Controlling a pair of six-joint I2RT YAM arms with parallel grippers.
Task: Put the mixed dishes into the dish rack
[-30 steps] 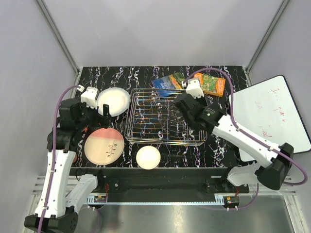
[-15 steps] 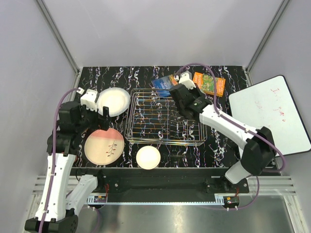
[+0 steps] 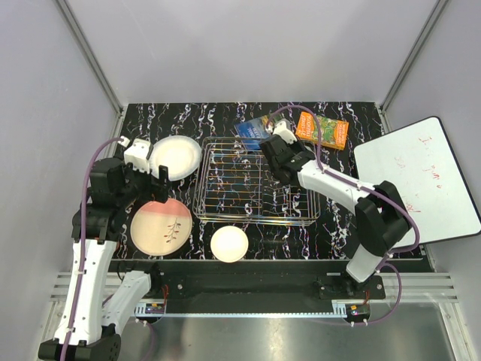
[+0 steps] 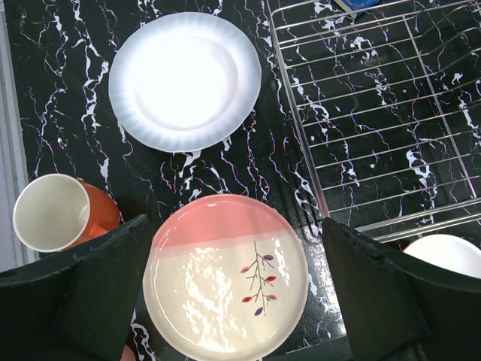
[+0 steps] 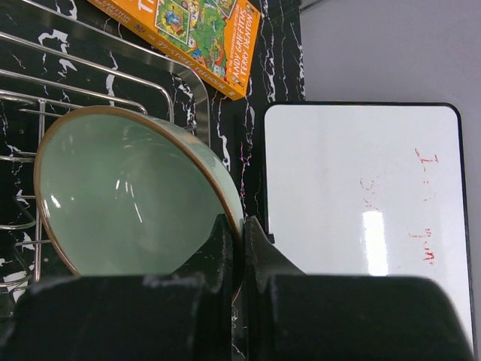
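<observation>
Pale grey walls [image 3: 248, 45] enclose a black marbled table [image 3: 188, 116].

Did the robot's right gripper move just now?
Yes. The right gripper moved lower over the dish rack.

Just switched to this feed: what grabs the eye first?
The right gripper pinches the pale green bowl by its rim over the far right part of the dish rack. The left gripper hangs wide open above the pink-and-cream plate, left of the rack.
</observation>
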